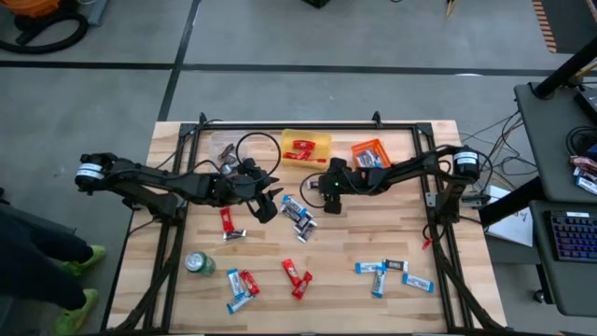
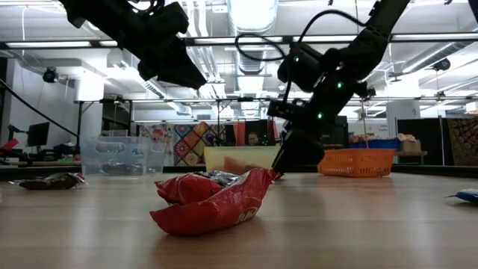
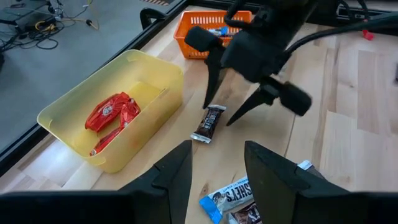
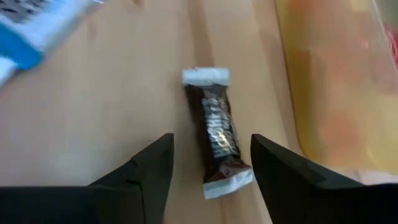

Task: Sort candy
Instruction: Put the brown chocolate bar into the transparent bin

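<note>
- Right claw (image 3: 222, 115) is hanging partly open over a dark brown candy bar (image 4: 217, 130) lying on the desk (image 1: 373, 233) just beside the yellow bin (image 3: 118, 118).
- Pickup seems in hand (nothing gripped); next: lower, close.
- Left claw (image 3: 217, 168) is waiting nearby, partly open, empty.

Lab or workshop: exposed ceiling ducts (image 2: 254, 15), concrete floor (image 1: 93, 93), keyboard desk (image 1: 564, 168).

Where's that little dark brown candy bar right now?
The dark brown candy bar lies flat on the wooden table, beside the yellow bin, between the spread fingers of the right end effector, which isn't gripping it.
</note>
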Robot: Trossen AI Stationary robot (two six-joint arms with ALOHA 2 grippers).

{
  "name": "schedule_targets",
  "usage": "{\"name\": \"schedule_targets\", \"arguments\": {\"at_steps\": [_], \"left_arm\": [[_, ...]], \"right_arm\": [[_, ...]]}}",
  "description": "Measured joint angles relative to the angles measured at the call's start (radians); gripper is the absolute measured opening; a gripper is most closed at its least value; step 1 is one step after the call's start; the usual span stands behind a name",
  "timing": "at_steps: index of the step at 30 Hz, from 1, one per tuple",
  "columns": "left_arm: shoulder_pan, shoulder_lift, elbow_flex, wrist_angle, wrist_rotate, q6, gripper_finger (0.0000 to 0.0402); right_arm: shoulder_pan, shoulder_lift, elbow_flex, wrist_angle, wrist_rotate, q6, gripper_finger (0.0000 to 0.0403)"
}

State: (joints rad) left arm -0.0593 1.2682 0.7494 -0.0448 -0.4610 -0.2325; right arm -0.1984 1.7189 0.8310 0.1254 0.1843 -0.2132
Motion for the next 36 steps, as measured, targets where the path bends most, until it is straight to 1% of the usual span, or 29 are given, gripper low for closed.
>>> {"name": "schedule_targets", "arguments": {"at_steps": [4, 7, 10, 15, 18, 20, 23, 25, 28, 32, 34, 36], "left_arm": [[0.0, 0.0, 0.0, 0.0, 0.0, 0.0, 0.013], [0.0, 0.0, 0.0, 0.0, 0.0, 0.0, 0.013], [0.0, 0.0, 0.0, 0.0, 0.0, 0.0, 0.013], [0.0, 0.0, 0.0, 0.0, 0.0, 0.0, 0.013], [0.0, 0.0, -0.003, 0.001, 0.01, 0.0, 0.013], [0.0, 0.0, -0.005, 0.002, 0.032, 0.0, 0.013], [-0.001, 0.0, -0.007, 0.01, 0.061, 0.01, 0.013], [-0.003, 0.0, -0.008, 0.021, 0.088, 0.022, 0.013], [-0.009, 0.019, -0.014, 0.085, 0.138, 0.061, 0.013], [-0.022, 0.09, -0.019, 0.219, 0.287, 0.163, 0.013], [-0.033, 0.136, -0.019, 0.266, 0.358, 0.229, 0.013], [-0.047, 0.184, -0.011, 0.289, 0.387, 0.29, 0.013]], "right_arm": [[-0.017, 0.022, 0.0, 0.016, -0.007, 0.022, 0.0205], [-0.018, 0.034, 0.001, 0.017, -0.01, 0.028, 0.0189], [-0.018, 0.041, 0.002, 0.017, -0.044, 0.031, 0.0155], [-0.018, 0.041, 0.002, 0.014, -0.08, 0.056, 0.0076], [-0.018, 0.035, 0.002, 0.011, -0.091, 0.071, 0.0036], [-0.018, 0.03, 0.002, 0.011, -0.114, 0.085, 0.0019], [-0.019, 0.016, 0.0, 0.004, -0.162, 0.123, 0.0013], [-0.018, 0.003, -0.001, -0.004, -0.215, 0.166, 0.0014], [-0.018, -0.022, -0.002, -0.002, -0.323, 0.251, 0.0013], [-0.018, -0.06, -0.002, 0.033, -0.483, 0.379, 0.0013], [-0.018, -0.069, -0.002, 0.064, -0.58, 0.442, 0.0013], [-0.017, -0.075, -0.002, 0.113, -0.689, 0.506, 0.0013]]}}
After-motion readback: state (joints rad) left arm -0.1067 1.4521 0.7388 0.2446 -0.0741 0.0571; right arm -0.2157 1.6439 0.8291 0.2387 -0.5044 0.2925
